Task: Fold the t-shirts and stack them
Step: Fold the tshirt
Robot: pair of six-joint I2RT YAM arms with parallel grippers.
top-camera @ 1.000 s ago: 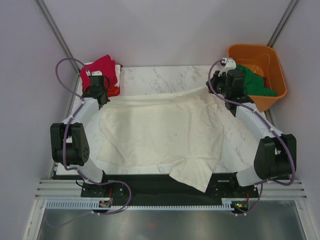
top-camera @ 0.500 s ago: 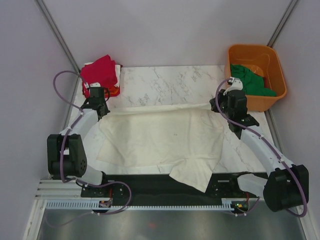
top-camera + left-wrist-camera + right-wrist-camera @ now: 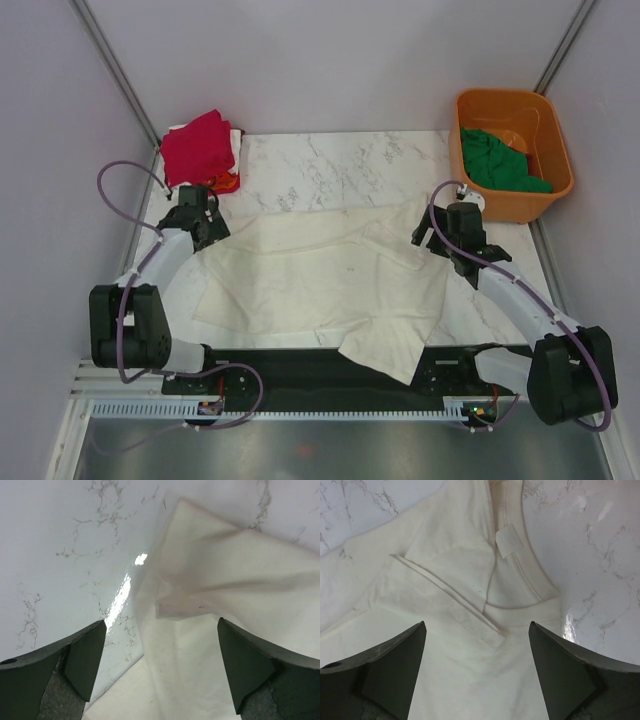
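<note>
Marble table (image 3: 330,160), cream shirt (image 3: 320,280) barely begun; no finished stack yet, I judge.
It lies spread mid-table, far edge turned over, a sleeve off the near edge. Tub (image 3: 540,110) holds the crumpled green shirt (image 3: 500,162); red (image 3: 200,148) rests on orange-red (image 3: 228,182), far-left corner. Left gripper (image 3: 161,622) and right gripper (image 3: 477,625) hover over cream cloth, jaws apart, holding nothing.

the cream shirt (image 3: 320,275) is one plain cream-white all over. the crimson shirt (image 3: 197,147) is plain deep red, and the orange-red shirt (image 3: 229,183) a brighter plain tone. the green shirt (image 3: 495,162) is plain dark green. the tub (image 3: 512,205) is solid orange. the bench (image 3: 340,165) is glossy white marble with thin grey veins. the arms (image 3: 515,298) are white with black joints, with purple cables (image 3: 100,183). the jaws are black.
</note>
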